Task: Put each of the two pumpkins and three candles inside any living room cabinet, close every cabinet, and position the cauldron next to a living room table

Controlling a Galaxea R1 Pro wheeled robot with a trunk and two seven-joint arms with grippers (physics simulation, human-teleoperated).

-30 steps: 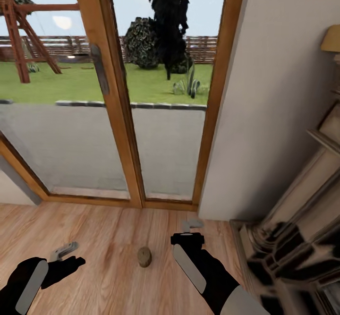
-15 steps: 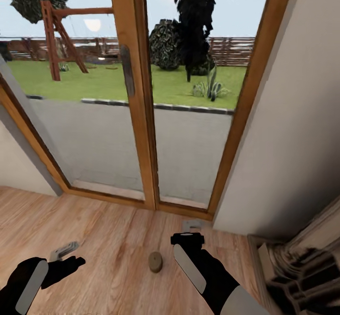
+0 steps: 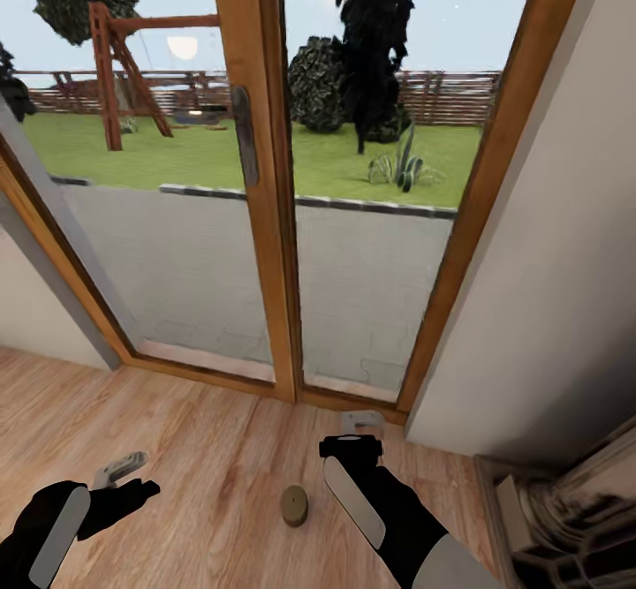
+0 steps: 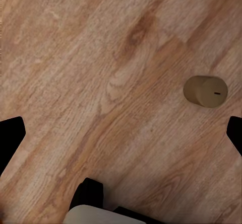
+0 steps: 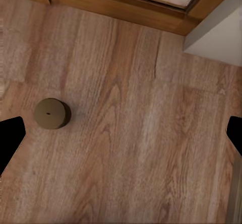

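One candle (image 3: 294,505), a short dull tan cylinder with a tiny dark wick, stands upright on the wooden floor between my two arms. It also appears in the left wrist view as the candle (image 4: 205,91) and in the right wrist view as the candle (image 5: 52,113). My left gripper (image 3: 124,470) hovers over the floor to the candle's left, open and empty. My right gripper (image 3: 360,421) is just beyond and to the right of the candle, also open and empty. In both wrist views the black fingertips (image 4: 10,138) (image 5: 11,136) stand wide apart above bare boards.
A wooden-framed glass door (image 3: 265,218) onto a garden stands straight ahead. A white wall (image 3: 548,289) juts out at the right, with a pale ornate piece of furniture (image 3: 565,518) at its foot. Wooden floor (image 3: 203,448) stretches to the left.
The whole view has shifted, so the camera moved: the furniture at the right slid mostly out of frame and the candle now sits lower and further right. Both arms hold the same pose.
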